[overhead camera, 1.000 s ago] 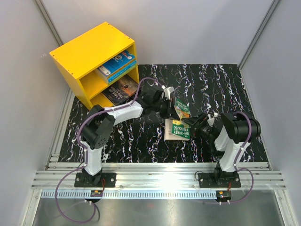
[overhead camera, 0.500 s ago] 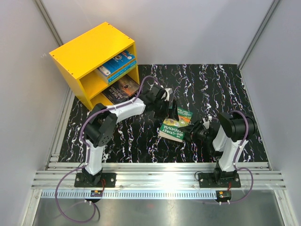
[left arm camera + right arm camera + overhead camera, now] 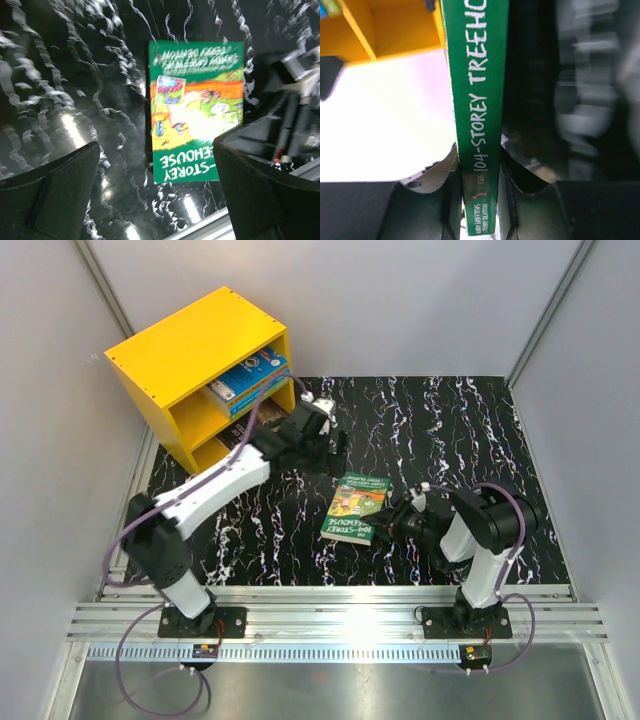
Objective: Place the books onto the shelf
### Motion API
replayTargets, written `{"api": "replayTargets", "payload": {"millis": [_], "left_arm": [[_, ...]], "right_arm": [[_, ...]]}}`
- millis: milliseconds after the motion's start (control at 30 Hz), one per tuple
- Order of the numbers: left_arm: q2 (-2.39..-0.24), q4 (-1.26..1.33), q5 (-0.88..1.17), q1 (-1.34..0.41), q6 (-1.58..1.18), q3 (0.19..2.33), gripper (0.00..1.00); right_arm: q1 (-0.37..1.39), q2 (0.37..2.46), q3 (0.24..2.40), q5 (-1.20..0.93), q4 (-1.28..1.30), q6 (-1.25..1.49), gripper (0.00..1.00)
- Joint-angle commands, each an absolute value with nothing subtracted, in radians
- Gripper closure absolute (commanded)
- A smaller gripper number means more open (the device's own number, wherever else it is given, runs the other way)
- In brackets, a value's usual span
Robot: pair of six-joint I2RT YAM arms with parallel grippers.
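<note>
**A:** How far along?
**B:** The right pincer (image 3: 480, 185) clamps the spine of the green book (image 3: 355, 508), which it holds just off the surface (image 3: 450, 430). Beyond, the left pincer (image 3: 333, 445) gapes, empty.
**A:** Any writing?
**B:** "104-STOREY TREEHO…" (Griffiths, Denton). Past the left pincer, blue books (image 3: 245, 375) sit in the shelf (image 3: 190, 345). The green one isn't shelved yet.

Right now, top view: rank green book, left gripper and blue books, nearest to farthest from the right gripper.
From the right gripper:
1. green book, in its grip, just to its left.
2. left gripper, open, farther back-left.
3. blue books, in the shelf's upper compartment, far back-left.
</note>
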State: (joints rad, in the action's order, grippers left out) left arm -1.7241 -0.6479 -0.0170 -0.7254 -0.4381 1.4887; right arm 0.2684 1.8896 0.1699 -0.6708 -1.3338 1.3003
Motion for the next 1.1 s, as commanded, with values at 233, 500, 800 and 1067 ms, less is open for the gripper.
{"api": "replayTargets", "payload": {"millis": [233, 500, 800, 1067], "left_arm": [[-1.177, -0.844, -0.313, -0.719, -0.374, 1.338, 0.01], [-0.881, -1.007, -0.44, -0.698, -0.345, 1.259, 0.01], [-0.711, -1.149, -0.508, -0.695, -0.354, 1.328, 0.01], [-0.663, -1.166, -0.453, -0.695, -0.359, 1.29, 0.01]], "right_arm": [[0.646, 1.493, 0.558, -0.393, -0.833, 1.134, 1.0], [0.676, 1.785, 0.889, -0.443, -0.793, 1.18, 1.0], [0.69, 2.006, 1.17, -0.457, -0.773, 1.204, 1.0], [0.689, 2.184, 1.411, -0.486, -0.785, 1.253, 1.0]]}}
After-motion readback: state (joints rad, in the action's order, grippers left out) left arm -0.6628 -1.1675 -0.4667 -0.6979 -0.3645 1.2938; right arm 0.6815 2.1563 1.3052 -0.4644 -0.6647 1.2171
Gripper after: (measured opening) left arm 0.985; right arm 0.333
